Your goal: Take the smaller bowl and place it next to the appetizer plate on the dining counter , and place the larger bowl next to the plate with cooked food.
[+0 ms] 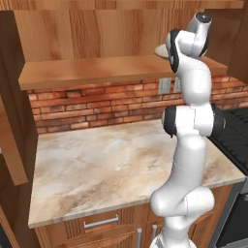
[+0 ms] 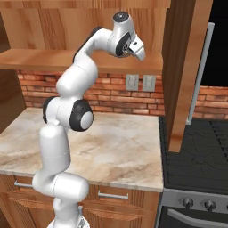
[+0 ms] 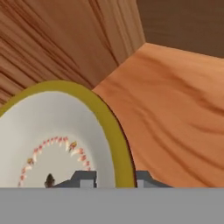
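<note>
A white robot arm reaches up to a wooden shelf (image 1: 97, 70) above a marbled kitchen surface (image 1: 111, 169), its pincer (image 3: 111, 178) straddling the yellowish rim of a bowl (image 3: 57, 135) that sits on the shelf against the wood back wall. In the hand view one fingertip stands inside the rim and one outside, close against it, so the pincer appears to be gripping the bowl's edge, though firm contact cannot be confirmed. The yellowish rim suggests the larger bowl; a ring of small red marks decorates its pale inside. By this evidence the task is at its start: the bowl has not left the shelf and nothing has been delivered to the dining island. No brands, labels or writing can be read.
</note>
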Tool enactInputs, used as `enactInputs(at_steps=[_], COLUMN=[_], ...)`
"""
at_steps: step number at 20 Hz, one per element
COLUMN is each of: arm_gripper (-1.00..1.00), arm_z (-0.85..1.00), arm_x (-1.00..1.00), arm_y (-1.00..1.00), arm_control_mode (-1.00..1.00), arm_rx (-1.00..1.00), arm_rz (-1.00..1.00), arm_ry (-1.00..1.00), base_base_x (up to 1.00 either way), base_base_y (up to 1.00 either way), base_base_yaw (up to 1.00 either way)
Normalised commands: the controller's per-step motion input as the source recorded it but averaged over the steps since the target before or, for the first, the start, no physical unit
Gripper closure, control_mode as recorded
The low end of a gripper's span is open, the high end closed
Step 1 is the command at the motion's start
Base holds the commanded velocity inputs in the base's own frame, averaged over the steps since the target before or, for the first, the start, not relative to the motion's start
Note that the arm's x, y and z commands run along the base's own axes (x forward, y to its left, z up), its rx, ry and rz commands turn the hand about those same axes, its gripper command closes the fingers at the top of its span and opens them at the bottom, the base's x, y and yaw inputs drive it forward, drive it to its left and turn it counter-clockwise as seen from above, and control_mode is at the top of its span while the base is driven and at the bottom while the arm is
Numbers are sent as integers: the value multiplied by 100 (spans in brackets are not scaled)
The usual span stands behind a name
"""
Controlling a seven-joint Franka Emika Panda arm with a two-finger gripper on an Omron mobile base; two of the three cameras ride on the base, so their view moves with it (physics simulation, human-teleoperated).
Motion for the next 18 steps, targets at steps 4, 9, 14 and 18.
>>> enactInputs(at_steps=[4,9,14,18], arm_gripper=[100,100,100,100], arm_z=[-7,-44,-65,-24], arm_x=[-12,-26,-21,-49], arm_y=[25,64,43,11], arm_control_mode=[-100,-100,-100,-100], arm_rx=[0,-4,-13,-23], arm_rz=[0,2,2,0], arm_ry=[0,0,-5,-34], base_base_x=[0,0,0,0], base_base_y=[0,0,0,0], base_base_yaw=[0,0,0,0])
